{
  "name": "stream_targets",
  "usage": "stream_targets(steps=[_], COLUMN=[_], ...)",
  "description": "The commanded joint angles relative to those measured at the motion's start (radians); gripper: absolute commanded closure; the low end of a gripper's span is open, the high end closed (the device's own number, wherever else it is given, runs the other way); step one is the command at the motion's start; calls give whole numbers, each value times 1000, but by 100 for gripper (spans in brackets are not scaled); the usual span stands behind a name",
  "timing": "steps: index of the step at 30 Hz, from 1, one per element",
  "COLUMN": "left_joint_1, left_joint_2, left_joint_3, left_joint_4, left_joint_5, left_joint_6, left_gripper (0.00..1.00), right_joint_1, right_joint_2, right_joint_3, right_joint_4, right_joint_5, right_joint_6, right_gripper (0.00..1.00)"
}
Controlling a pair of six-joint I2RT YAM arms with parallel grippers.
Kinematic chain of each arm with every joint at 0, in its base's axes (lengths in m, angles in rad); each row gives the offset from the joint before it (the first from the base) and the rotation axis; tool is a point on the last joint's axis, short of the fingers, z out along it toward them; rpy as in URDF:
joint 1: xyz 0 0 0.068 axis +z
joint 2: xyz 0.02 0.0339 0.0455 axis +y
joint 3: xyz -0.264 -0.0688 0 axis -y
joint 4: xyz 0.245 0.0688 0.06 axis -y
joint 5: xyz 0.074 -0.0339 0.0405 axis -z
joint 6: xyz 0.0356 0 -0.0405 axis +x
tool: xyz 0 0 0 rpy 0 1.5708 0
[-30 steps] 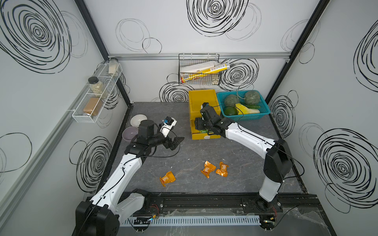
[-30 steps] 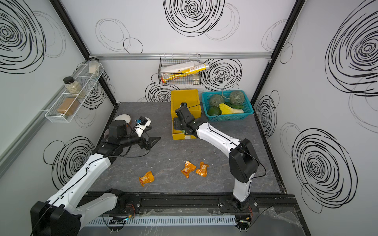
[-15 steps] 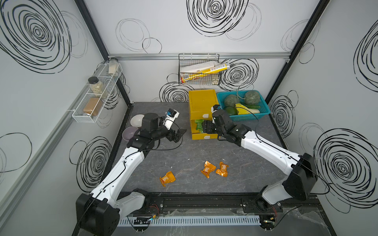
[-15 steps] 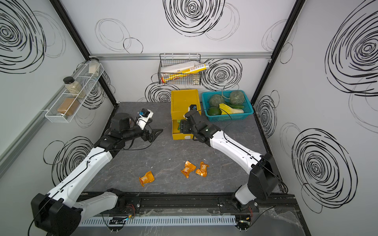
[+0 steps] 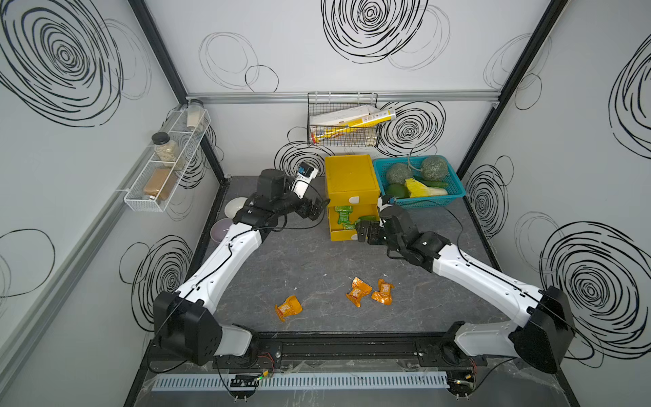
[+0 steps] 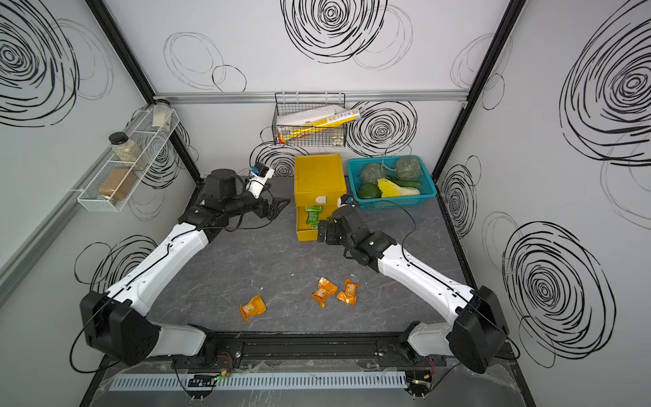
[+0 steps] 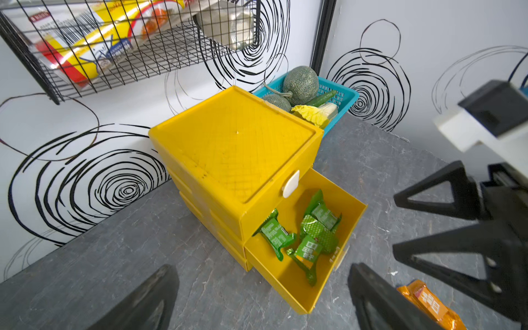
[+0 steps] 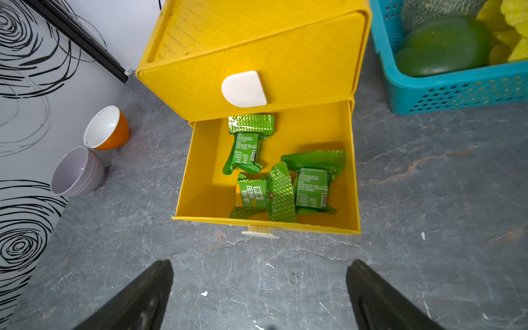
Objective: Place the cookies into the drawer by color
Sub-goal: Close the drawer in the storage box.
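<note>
left hand point(image 5: 318, 210) apart, empty | right hand point(image 5: 366, 233) apart, empty | orange cookies point(image 5: 358, 291) six o'clock of drawer point(image 5: 348, 176): likely light, crinkly, slippery; pinch mid-body

Scene is lit brightly & evenly from overhead; shadows on the grey surface point(image 5: 317, 267) are kept soft & short. In both top views, wall lines are bowed by wide-angle distortion, esp. at 3 & 9 o'clock. In the right wrist view the right gripper point(image 8: 260, 265) is rendered out of focus, v. close to the lens. Foil glints are noted on the green cookies point(image 8: 281, 185), and a faint shadow is cast inside the drawer point(image 8: 200, 177).
</note>
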Motion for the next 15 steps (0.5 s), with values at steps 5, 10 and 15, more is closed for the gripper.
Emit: stream_targets(steps=[5,10,15], left_joint_1=[-19,-31,-34], left_joint_2=[167,264,346], left_joint_3=[186,275,342], left_joint_4=[-12,-9,-14], left_joint_5=[-31,-77,-134], left_joint_6=[-7,-38,-51], left_gripper=[1,1,1], right_joint_1=[-1,-1,-1], right_joint_2=[-73,-103,-125], right_joint_3=[-94,-160,-237], right_joint_4=[23,45,77], right_joint_5=[19,-12,-31], right_joint_6=[65,87,126], right_gripper=[0,1,4])
